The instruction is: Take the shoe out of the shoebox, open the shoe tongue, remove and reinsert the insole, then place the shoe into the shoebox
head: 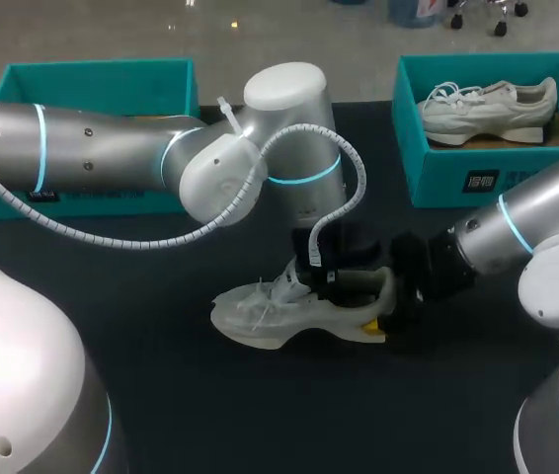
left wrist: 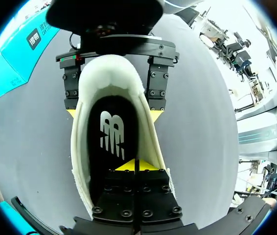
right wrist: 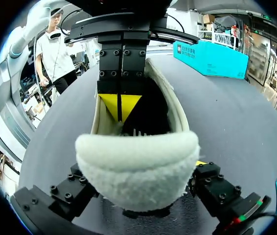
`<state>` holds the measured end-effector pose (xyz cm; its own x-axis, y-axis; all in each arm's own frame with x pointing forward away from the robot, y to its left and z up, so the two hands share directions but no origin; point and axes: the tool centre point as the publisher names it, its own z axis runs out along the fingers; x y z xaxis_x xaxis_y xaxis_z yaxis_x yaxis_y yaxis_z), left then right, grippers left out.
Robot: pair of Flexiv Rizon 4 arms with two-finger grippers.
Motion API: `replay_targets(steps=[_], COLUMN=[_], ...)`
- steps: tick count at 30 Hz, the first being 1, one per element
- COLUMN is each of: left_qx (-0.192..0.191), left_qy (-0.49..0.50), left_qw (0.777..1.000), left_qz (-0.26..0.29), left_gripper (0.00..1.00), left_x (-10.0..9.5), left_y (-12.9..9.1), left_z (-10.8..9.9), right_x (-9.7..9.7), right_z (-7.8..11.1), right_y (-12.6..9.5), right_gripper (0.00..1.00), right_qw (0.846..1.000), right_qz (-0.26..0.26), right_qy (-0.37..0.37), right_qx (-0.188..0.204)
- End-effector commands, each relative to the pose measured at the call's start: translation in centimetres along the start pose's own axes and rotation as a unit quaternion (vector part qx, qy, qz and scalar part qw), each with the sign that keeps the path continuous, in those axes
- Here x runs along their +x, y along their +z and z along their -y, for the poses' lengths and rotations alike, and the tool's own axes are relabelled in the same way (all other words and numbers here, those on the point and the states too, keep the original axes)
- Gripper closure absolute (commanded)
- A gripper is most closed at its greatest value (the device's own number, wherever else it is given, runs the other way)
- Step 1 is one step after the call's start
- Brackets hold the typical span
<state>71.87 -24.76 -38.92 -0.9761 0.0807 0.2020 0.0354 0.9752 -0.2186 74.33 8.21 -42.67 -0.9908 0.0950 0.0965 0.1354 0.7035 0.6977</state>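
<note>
Shoe: the shoe (head: 279, 318) stands on its sole mid-table (head: 210, 415), toe toward the left edge.
Right jaws: clenched on the heel (right wrist: 138, 171) from both sides.
Left jaws: pressed together, down inside on the insole (left wrist: 111, 142); they may be pinching it, hard to tell.
Risk: an empty pinch lifts nothing, and a slack heel grip lets the whole shoe rise with the insole.

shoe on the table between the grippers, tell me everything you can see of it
The shoe is a cream-white sneaker with white laces and a thick pale sole, resting sole down on the dark table, toe towards my left. Its heel collar looks fleecy; the insole inside is black with a white mark. The right gripper clamps the heel from both sides; the left gripper, tips together, dips into the opening.
</note>
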Motion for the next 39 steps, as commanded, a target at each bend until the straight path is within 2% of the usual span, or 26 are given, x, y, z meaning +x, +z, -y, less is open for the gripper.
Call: replay_targets(steps=[1,8,9,10,14,19,23,24,26,28,34,39], left_qx=[0.006,0.006,0.005,0.005,0.001,-0.003,-0.008,-0.006,-0.002,-0.004,-0.010,0.005], left_qy=[0.004,0.009,0.010,0.011,0.012,0.007,0.006,0.004,-0.002,-0.004,-0.013,-0.023], left_qw=[1.000,1.000,1.000,1.000,1.000,1.000,1.000,1.000,1.000,0.999,0.998,0.997], left_qz=[-0.003,-0.011,-0.011,-0.012,-0.015,-0.015,0.007,0.011,0.025,0.038,0.062,0.077], left_gripper=[1.00,1.00,0.83,0.58,0.68,0.66,0.69,0.72,0.92,1.00,1.00,1.00], left_x=[0.1,0.1,0.1,0.1,0.0,-0.2,-0.6,-0.6,-0.8,-0.9,-1.3,-1.4], left_y=[0.4,0.8,0.7,0.7,1.2,1.9,2.7,2.7,2.9,3.0,3.4,2.1], left_z=[0.1,0.4,0.4,0.4,0.3,0.0,-0.1,-0.2,-0.3,-0.4,-0.8,-1.2], right_x=[0.0,0.0,0.0,0.0,0.0,0.0,0.0,0.0,0.0,0.0,0.0,0.0], right_z=[0.2,0.2,0.2,0.2,0.2,0.2,0.2,0.2,0.2,0.2,0.2,0.2], right_y=[0.5,0.5,0.5,0.5,0.5,0.5,0.5,0.5,0.5,0.5,0.5,0.5], right_gripper=[1.00,1.00,1.00,1.00,1.00,1.00,1.00,1.00,1.00,1.00,1.00,1.00], right_qw=[1.000,1.000,1.000,1.000,1.000,1.000,1.000,1.000,1.000,1.000,1.000,1.000], right_qz=[0.001,0.001,0.001,0.001,0.001,0.001,0.001,0.001,0.001,0.001,0.001,0.001], right_qy=[0.000,0.000,0.000,0.000,0.000,0.000,0.000,0.000,0.000,0.000,0.000,0.000], right_qx=[0.002,0.002,0.002,0.002,0.002,0.002,0.002,0.002,0.002,0.002,0.002,0.002])
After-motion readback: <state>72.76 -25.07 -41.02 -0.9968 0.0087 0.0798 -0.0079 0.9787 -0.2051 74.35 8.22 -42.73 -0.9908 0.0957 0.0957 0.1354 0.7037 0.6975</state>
